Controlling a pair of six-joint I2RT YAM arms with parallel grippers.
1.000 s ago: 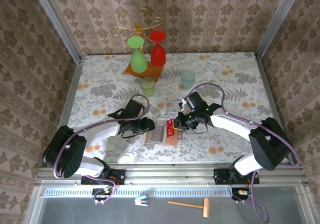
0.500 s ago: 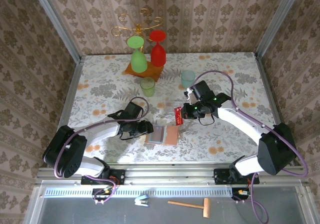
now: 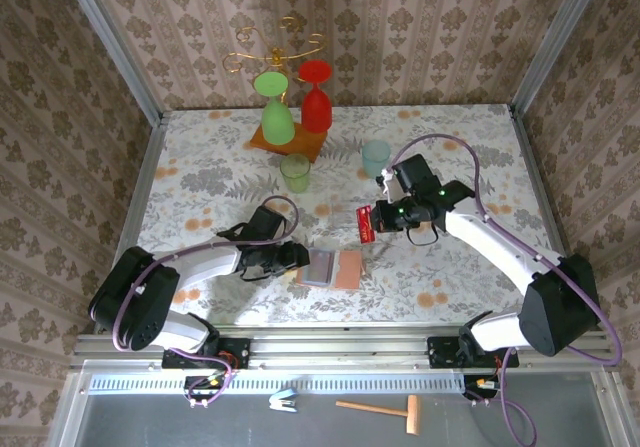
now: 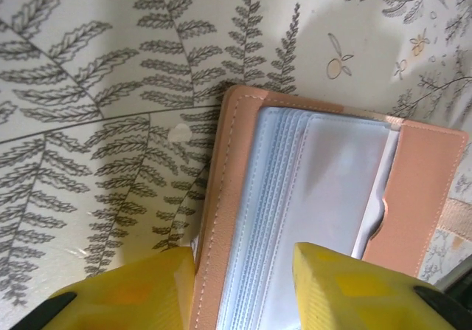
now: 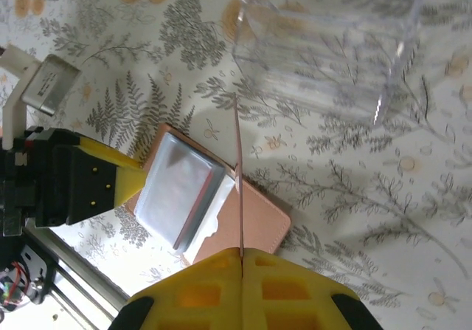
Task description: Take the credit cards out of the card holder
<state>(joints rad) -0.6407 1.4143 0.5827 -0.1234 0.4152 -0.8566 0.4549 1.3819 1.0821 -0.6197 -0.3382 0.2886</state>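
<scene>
The left arm [image 3: 200, 263] stretches low toward the middle. Its end effector [image 3: 297, 257] has its yellow fingers [image 4: 125, 294] parted, and whether they clamp anything is unclear. The right arm [image 3: 495, 239] bends inward, its end effector [image 3: 374, 221] pinched tight on a thin red credit card [image 3: 366, 224].
</scene>
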